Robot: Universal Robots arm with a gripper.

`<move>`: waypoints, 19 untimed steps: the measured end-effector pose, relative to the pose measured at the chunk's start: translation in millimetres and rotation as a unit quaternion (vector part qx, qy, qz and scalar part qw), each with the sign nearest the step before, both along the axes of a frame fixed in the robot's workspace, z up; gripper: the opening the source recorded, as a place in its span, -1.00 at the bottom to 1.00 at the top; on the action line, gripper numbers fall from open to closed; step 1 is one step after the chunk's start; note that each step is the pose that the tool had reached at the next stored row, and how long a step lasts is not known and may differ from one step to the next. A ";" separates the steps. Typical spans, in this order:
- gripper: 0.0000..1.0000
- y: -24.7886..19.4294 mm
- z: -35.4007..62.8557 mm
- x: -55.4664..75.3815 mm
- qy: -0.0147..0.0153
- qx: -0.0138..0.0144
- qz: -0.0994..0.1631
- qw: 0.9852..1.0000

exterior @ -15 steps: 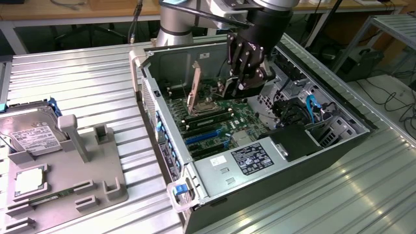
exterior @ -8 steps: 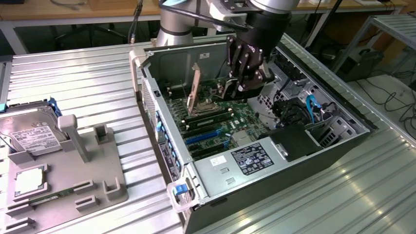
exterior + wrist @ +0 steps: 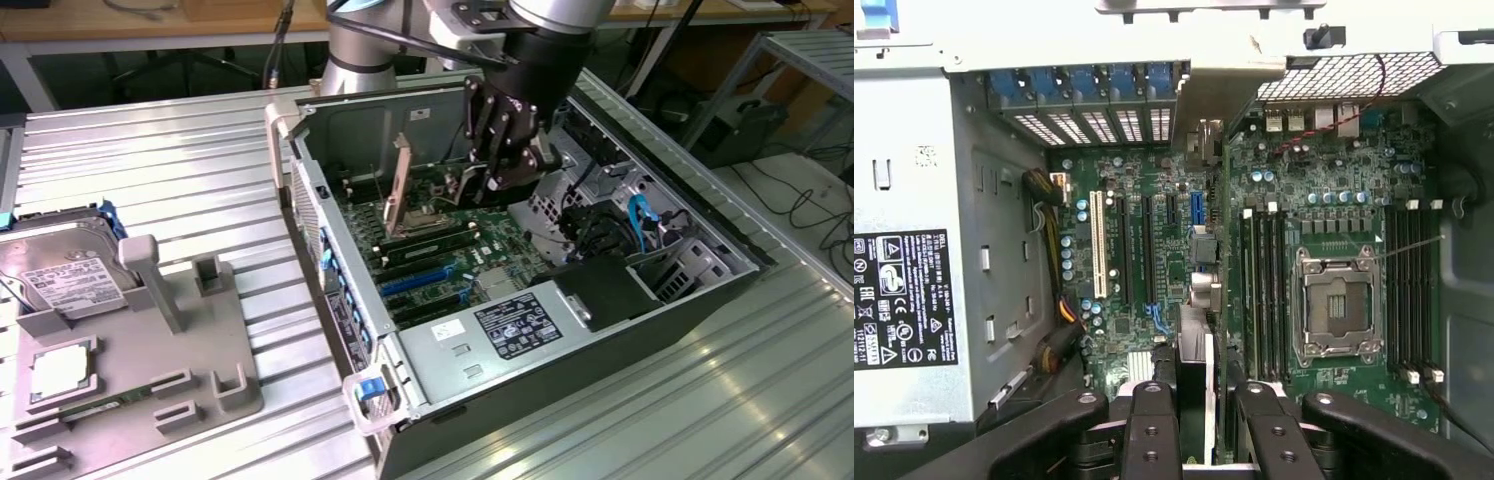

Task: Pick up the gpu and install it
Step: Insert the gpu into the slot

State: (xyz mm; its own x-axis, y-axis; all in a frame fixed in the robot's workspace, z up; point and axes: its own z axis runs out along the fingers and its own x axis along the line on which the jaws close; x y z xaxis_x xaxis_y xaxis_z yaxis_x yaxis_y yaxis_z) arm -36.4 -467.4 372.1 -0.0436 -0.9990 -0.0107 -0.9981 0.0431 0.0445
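The gpu (image 3: 1195, 300) is pinched edge-on between the jaws of the gripper (image 3: 501, 165), held upright inside the open computer case (image 3: 694, 300) at frame centre, over the motherboard (image 3: 447, 245) and its slots.

- You can see a black label (image 3: 902, 298) with white print and small certification marks on the power supply (image 3: 994, 200) in the case; its wording is too small to read.
- The hard drive (image 3: 64, 275) carries a white label, also illegible.
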 end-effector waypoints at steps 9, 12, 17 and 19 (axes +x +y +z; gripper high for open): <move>-0.45 0.0 -2.9 0.0 0.000 0.000 -0.002 1.000; -0.45 -0.1 -4.2 0.0 0.001 0.000 -0.002 1.000; -0.45 -0.3 -7.1 1.2 0.007 0.001 -0.002 1.000; -0.45 -0.3 -7.3 1.2 0.007 0.001 -0.002 1.000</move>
